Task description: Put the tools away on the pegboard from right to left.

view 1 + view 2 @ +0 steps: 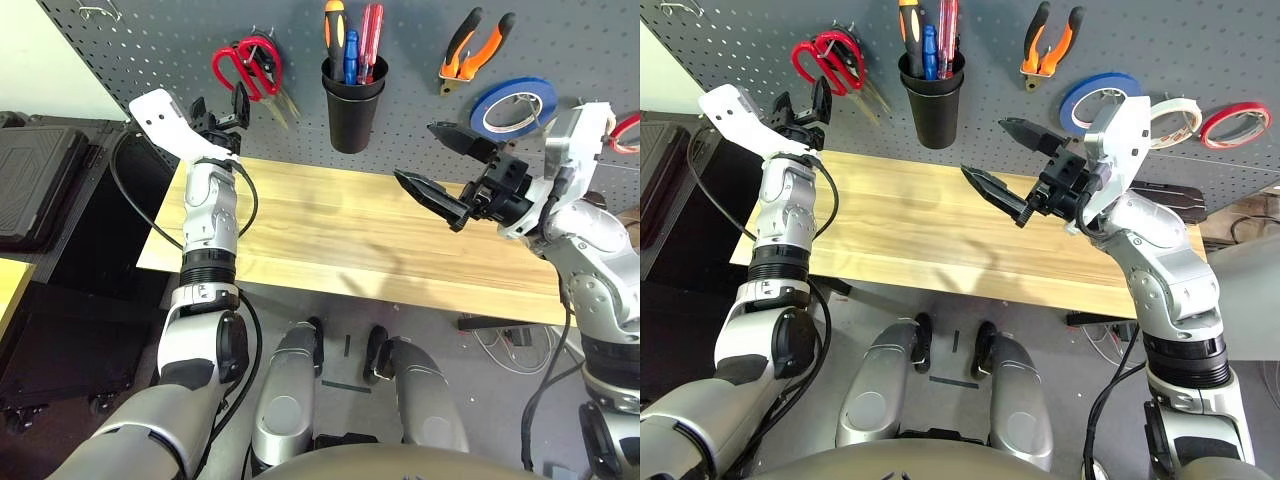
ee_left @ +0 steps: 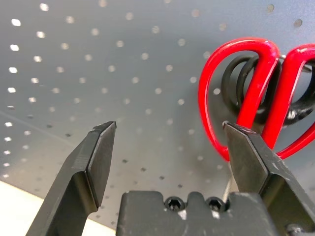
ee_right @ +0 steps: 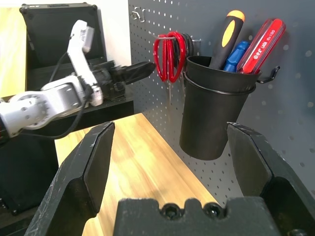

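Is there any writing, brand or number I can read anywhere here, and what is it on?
Red screwdriver in the black cup: white lettering runs along its handle, too small and blurred to read.
Scissors, pliers, tape rolls, pegboard, table: no readable writing.

Wooden table (image 1: 330, 235) across the frame's centre; blue tape roll (image 1: 1095, 98) and red tape roll (image 1: 1236, 123) at upper right; blue-handled and red-handled screwdrivers (image 1: 360, 45) at top centre; black case (image 1: 35, 185) at far left

Pale wooden table (image 1: 330, 235), black cases (image 1: 35, 185) beside it.
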Available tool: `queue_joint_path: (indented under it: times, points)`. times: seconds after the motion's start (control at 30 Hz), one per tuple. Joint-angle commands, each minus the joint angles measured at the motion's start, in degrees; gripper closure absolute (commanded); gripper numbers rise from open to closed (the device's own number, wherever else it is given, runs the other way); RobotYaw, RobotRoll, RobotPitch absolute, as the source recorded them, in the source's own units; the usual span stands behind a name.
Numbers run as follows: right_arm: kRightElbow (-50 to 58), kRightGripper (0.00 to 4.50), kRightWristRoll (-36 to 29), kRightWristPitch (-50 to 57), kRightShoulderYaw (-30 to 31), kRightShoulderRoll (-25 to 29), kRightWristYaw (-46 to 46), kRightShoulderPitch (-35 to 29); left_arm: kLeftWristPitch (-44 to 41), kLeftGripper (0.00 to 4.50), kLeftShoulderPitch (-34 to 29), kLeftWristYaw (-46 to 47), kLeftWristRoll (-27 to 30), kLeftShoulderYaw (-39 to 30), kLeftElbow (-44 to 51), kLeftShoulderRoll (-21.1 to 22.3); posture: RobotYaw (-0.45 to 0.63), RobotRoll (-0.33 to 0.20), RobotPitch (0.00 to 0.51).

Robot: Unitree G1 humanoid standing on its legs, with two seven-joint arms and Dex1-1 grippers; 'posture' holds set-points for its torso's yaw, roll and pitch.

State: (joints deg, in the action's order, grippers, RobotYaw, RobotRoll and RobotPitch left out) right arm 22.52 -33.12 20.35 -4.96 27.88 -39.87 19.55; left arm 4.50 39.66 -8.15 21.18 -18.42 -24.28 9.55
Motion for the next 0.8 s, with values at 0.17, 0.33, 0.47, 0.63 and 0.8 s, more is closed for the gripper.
queue_joint_path:
  times: [0.17,0.33,0.47,0.63,0.8]
  points:
    - [-0.1,0.0,1.2,-1.1,0.2,-1.0,0.8,-0.8,-9.8,0.03,-11.4,-1.4,3.3,1.0,19.5,1.8,0.14,0.0,0.255]
    - [-3.0,0.0,4.9,-3.4,-1.9,-4.0,7.1,-1.6,-13.9,0.03,-17.4,-0.3,3.7,0.3,27.6,3.3,0.15,0.0,0.254]
    - [-5.6,0.0,9.7,-7.4,-4.0,-6.1,12.7,-4.8,-14.1,0.03,-20.2,0.5,2.8,-0.8,29.3,4.0,0.15,0.0,0.255]
    - [-6.9,0.0,14.6,-11.7,-8.3,-10.7,22.9,-8.7,-13.8,0.03,-22.3,0.4,2.6,-1.9,29.4,5.4,0.13,0.0,0.252]
    - [-10.3,0.0,18.3,-14.4,-13.9,-13.2,32.3,-10.2,-12.8,0.03,-23.7,-0.4,2.6,-2.4,28.7,6.1,0.09,0.0,0.251]
